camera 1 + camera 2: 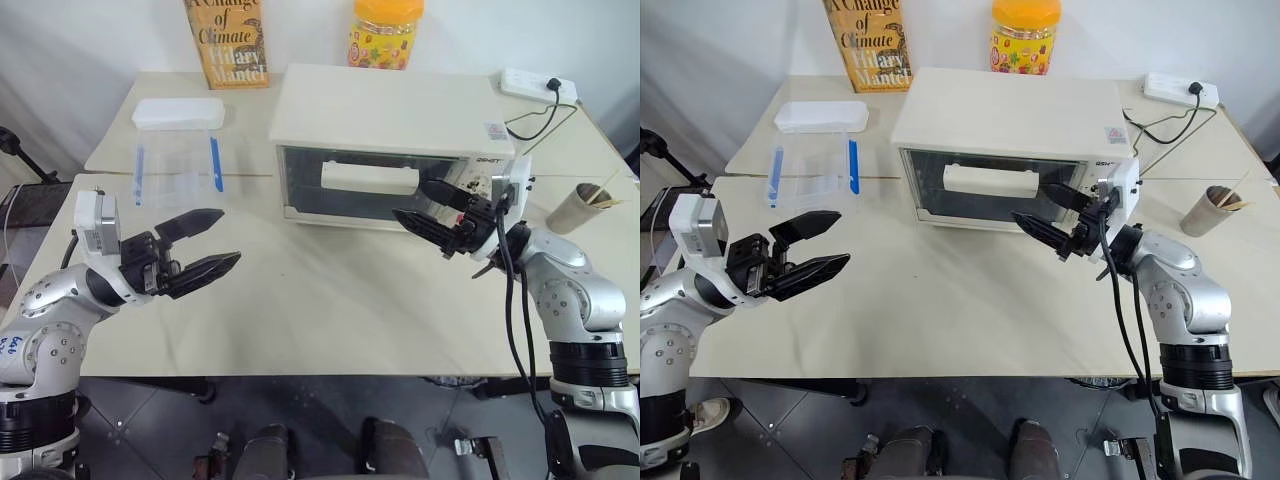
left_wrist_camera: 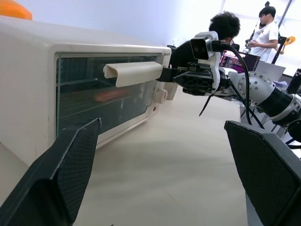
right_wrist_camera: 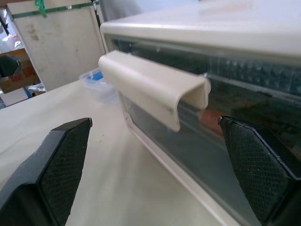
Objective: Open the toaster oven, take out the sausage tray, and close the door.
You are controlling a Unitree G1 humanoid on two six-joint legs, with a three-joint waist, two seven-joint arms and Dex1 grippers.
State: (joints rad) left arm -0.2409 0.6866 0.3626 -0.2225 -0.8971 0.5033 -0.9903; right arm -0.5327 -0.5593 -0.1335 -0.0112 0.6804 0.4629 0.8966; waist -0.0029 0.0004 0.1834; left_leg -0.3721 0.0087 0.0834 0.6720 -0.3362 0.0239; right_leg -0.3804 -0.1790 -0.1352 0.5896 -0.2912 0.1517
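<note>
The toaster oven [image 1: 385, 140] sits on the far middle of the table [image 1: 330, 300], its glass door [image 1: 365, 185] shut and upright, the cream handle [image 1: 369, 178] across the upper part of the glass. Through the glass in the left wrist view a reddish sausage [image 2: 109, 95] lies inside on a tray [image 2: 94, 104] that is hard to make out.

The right gripper [image 1: 428, 206] hovers just in front of the right end of the door, fingers spread wide apart, pointing toward the handle and holding nothing. The left gripper [image 1: 207, 243] hangs over the near left of the table, well apart from the oven, its fingers also wide apart and empty.

A clear plastic box [image 1: 178, 150] with blue clips stands left of the oven. A book [image 1: 227, 42] and a yellow-lidded jar [image 1: 386, 33] stand at the far edge. A paper cup [image 1: 584, 207] is at the right, and a power strip [image 1: 538, 87] lies at the far right.
</note>
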